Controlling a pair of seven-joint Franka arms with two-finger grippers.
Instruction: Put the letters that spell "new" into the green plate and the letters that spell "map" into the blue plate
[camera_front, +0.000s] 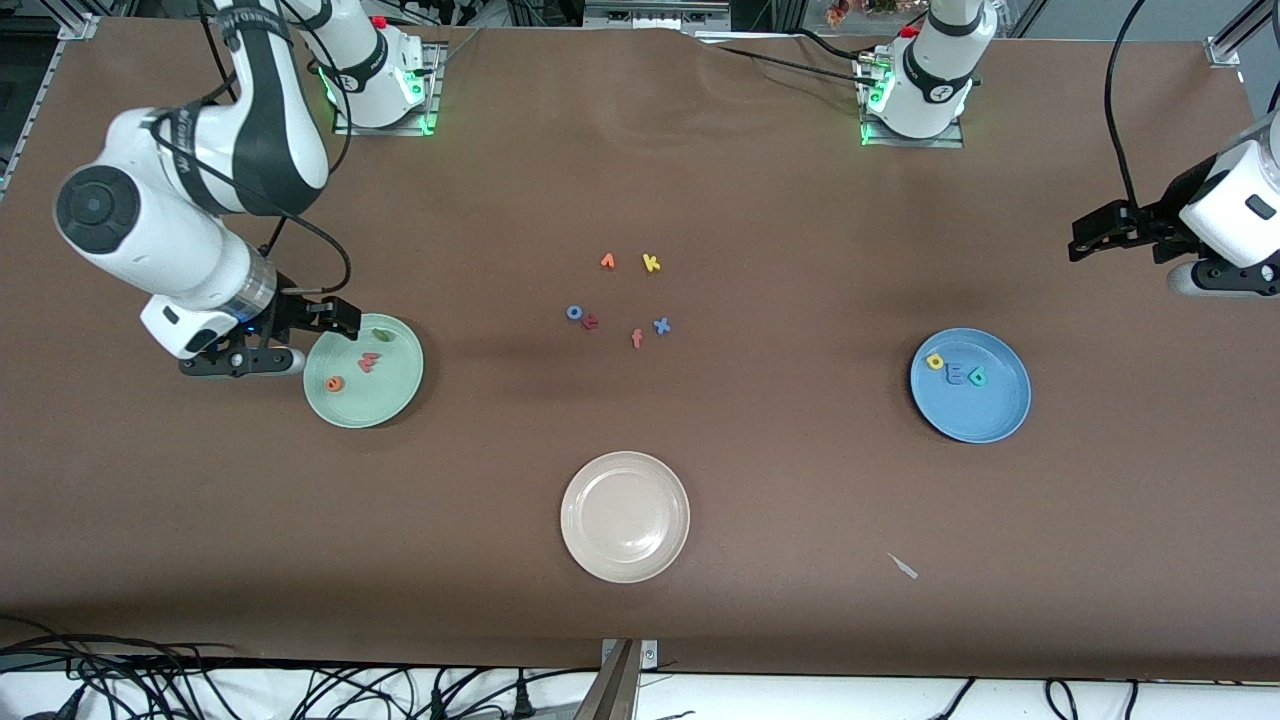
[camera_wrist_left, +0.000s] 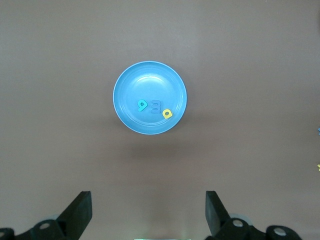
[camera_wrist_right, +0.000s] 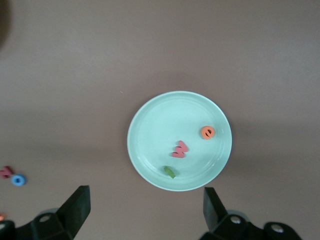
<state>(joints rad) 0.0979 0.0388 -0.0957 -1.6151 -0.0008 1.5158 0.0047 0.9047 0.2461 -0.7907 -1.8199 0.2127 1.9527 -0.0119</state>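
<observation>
The brown table (camera_front: 640, 180) is seen to bear three round plates. The right arm (camera_front: 180, 220) is bent down at its own end of the table, and the right gripper (camera_front: 345, 322) is held in the air over the rim of the green plate (camera_front: 395, 395); in the right wrist view its fingers (camera_wrist_right: 77, 207) are seen spread wide apart with nothing between them. The left arm (camera_front: 1235, 215) is held out at its own end of the table, and the left gripper (camera_front: 1085, 240) is poised over bare table near the blue plate (camera_front: 985, 420), its fingers (camera_wrist_left: 80, 210) likewise spread apart and nothing gripped.

A beige plate (camera_front: 625, 516) is set nearest the front camera, between the two coloured plates.

Inside the green plate, the red-pink w (camera_front: 368, 362) is found near the middle, the orange e (camera_front: 335, 384) nearer the front camera, and the green n (camera_front: 383, 335) close to the rim under the right gripper. Inside the blue plate, the yellow a (camera_front: 936, 362), the blue m (camera_front: 956, 375) and the teal-green p (camera_front: 977, 376) are laid in a row, just beside one another.

Loose letters are scattered mid-table: a yellow k (camera_front: 651, 263), an orange letter (camera_front: 608, 261), a blue o (camera_front: 574, 312) touching a red letter (camera_front: 590, 321), a salmon f (camera_front: 637, 339) and a blue x (camera_front: 661, 325).
</observation>
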